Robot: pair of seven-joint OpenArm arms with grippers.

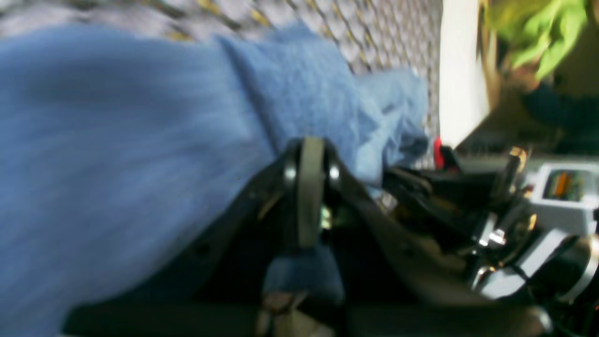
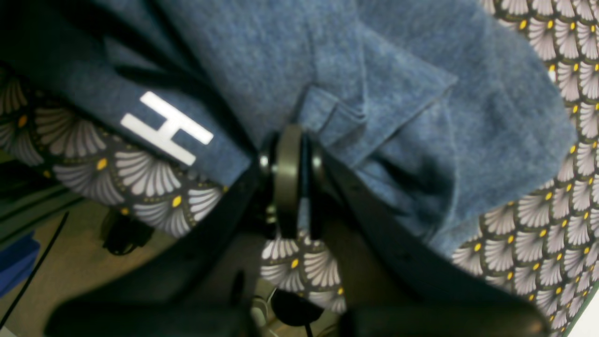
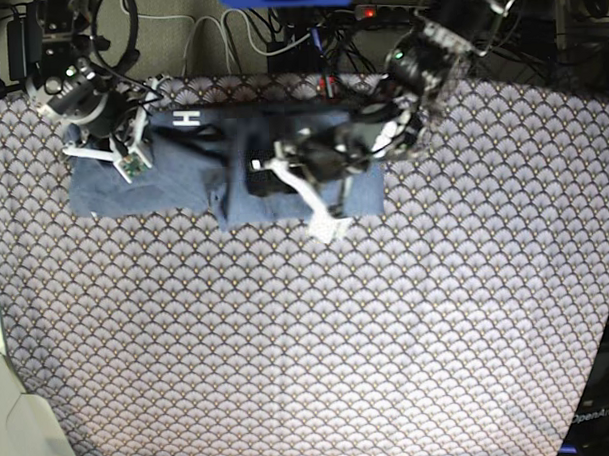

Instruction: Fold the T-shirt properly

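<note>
The slate-blue T-shirt lies bunched in a long band across the far side of the table, a white letter H showing on its back edge. My right gripper stands at the band's left end. In the right wrist view it is shut on a pinched fold of the T-shirt, beside the H. My left gripper reaches over the band's right half. The left wrist view is blurred; there its fingers are pressed together in the T-shirt, blue cloth showing between them.
The grey scallop-patterned tablecloth covers the whole table. Cables and a power strip run along the back edge, close behind the shirt. A white object sits at the front left corner. The table's edge and the floor show left of the right gripper.
</note>
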